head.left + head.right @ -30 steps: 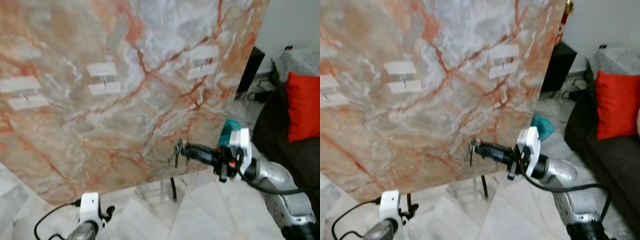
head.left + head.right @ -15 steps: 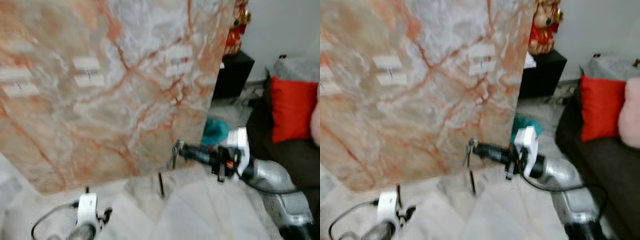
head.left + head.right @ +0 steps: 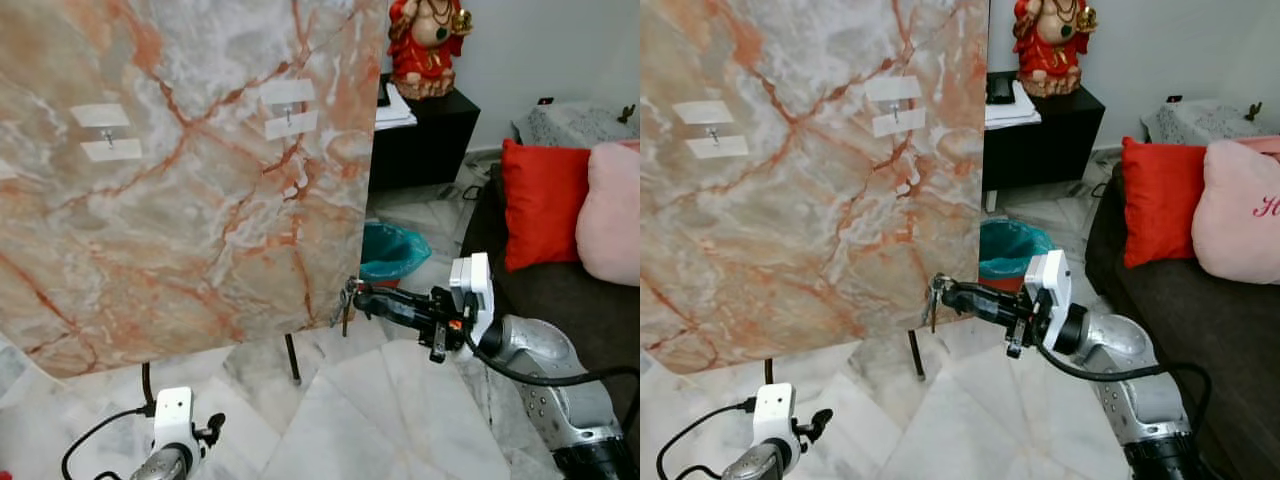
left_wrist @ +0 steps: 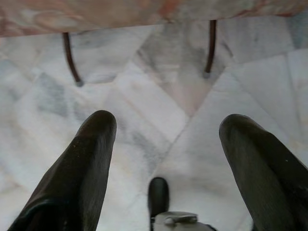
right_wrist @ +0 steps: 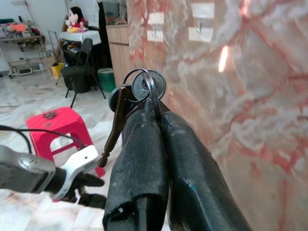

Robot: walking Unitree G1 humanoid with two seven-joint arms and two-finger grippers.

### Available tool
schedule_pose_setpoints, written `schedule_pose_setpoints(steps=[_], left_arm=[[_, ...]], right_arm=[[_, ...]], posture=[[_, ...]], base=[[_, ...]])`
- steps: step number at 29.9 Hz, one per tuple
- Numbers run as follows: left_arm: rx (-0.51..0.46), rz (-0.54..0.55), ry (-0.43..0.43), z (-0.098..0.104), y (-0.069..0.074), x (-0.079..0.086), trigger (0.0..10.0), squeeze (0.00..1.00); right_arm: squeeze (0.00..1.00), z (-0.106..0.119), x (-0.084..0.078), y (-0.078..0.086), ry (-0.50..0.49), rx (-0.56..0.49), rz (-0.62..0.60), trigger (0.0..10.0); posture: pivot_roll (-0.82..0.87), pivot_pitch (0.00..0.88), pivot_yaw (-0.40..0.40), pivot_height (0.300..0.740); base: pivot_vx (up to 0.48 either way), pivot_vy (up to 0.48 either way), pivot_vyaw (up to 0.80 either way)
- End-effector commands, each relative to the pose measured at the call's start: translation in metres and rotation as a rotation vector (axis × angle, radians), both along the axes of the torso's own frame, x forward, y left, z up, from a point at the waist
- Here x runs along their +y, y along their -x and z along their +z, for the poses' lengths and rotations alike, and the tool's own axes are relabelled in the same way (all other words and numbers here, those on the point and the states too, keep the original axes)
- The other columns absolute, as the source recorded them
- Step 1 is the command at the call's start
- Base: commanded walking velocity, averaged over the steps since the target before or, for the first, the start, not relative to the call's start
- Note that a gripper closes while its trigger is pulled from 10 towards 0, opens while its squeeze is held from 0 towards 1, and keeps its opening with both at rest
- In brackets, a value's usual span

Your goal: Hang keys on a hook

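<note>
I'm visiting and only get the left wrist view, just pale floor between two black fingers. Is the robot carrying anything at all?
Observer: Yes. The right gripper is shut on a bunch of keys, held out ahead of the robot.
Operator: Where would they go?
Observer: On a marbled board standing before the robot; small hooks are fixed high on it between white strips.
Operator: Are the keys near a hook?
Observer: No, they hang low by the board's lower right edge, well below the hooks.
Operator: And my arm?
Observer: The left gripper hangs low near the floor, fingers apart, holding nothing.
</note>
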State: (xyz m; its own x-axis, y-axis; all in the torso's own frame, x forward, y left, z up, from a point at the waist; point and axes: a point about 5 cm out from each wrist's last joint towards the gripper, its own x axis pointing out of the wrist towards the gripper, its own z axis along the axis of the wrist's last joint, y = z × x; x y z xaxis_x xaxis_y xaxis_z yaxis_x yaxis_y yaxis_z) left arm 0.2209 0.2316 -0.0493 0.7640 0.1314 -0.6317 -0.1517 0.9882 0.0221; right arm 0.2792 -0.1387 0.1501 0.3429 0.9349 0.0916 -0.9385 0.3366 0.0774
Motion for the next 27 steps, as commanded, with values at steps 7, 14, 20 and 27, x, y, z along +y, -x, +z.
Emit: schedule_pose_setpoints(steps=[7,14,20,27], left_arm=[[0.01,0.013,0.003,0.0,0.002,0.006,10.0,0.0],[0.009,0.008,0.001,0.001,0.001,0.007,10.0,0.0],[0.011,0.004,0.002,0.001,0.002,0.008,10.0,0.0],[0.012,0.0,0.001,0.0,0.002,0.007,10.0,0.0]], right_arm=[[0.0,0.012,0.006,-0.01,0.033,-0.082,-0.053,10.0],[0.0,0.016,0.011,-0.013,0.053,-0.097,-0.046,10.0],[0.0,0.016,0.012,-0.017,0.082,-0.108,-0.072,10.0],[0.0,0.014,0.013,-0.018,0.092,-0.106,-0.089,10.0]], posture=[[0.03,0.052,0.016,0.74],[0.03,0.055,0.02,0.74],[0.03,0.056,0.024,0.74],[0.03,0.052,0.024,0.74]], base=[[0.0,0.0,0.24],[0.0,0.0,0.18],[0.26,0.0,0.0],[0.354,0.0,0.0]])
